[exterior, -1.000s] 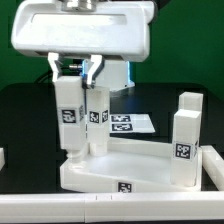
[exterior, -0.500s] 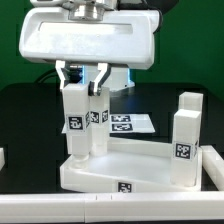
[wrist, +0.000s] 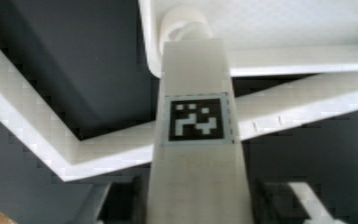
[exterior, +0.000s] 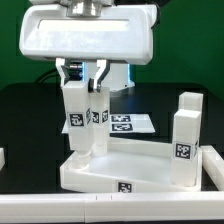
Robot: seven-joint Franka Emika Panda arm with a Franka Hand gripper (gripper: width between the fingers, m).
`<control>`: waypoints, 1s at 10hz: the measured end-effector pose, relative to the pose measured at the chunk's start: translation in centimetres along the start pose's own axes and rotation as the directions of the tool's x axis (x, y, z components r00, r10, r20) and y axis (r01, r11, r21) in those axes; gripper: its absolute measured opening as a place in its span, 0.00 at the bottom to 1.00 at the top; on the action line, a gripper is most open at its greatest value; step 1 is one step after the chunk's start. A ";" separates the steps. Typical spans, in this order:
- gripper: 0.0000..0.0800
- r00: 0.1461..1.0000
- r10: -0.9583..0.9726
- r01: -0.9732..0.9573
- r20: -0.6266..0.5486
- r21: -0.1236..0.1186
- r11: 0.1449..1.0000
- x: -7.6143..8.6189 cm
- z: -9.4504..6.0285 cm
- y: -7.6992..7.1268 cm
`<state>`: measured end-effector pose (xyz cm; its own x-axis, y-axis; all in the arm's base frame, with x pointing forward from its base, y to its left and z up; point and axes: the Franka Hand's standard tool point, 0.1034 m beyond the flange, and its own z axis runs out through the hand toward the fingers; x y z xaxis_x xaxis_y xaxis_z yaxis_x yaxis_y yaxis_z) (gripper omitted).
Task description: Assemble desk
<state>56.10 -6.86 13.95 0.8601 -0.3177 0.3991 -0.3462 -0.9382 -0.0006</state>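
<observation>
i see the desk top [exterior: 120, 172] lying flat on the black counter [exterior: 25, 110], its long side running across the exterior view. the leg [exterior: 76, 115] i hold stands upright, long axis vertical, its foot at the top's corner on the exterior view's left. my tool [exterior: 82, 72] is partly open, clamped on that leg's upper end. two more legs [exterior: 186, 135] stand at the right end. the wrist view shows the leg's tag [wrist: 199, 118]; the corner hole is hidden.
</observation>
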 end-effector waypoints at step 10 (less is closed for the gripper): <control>0.36 0.995 -0.039 0.038 -0.086 -0.023 0.999 1.8 1.0 -0.3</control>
<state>58.15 -7.34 13.74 0.8376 -0.2673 0.4763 -0.3220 -0.9461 0.0353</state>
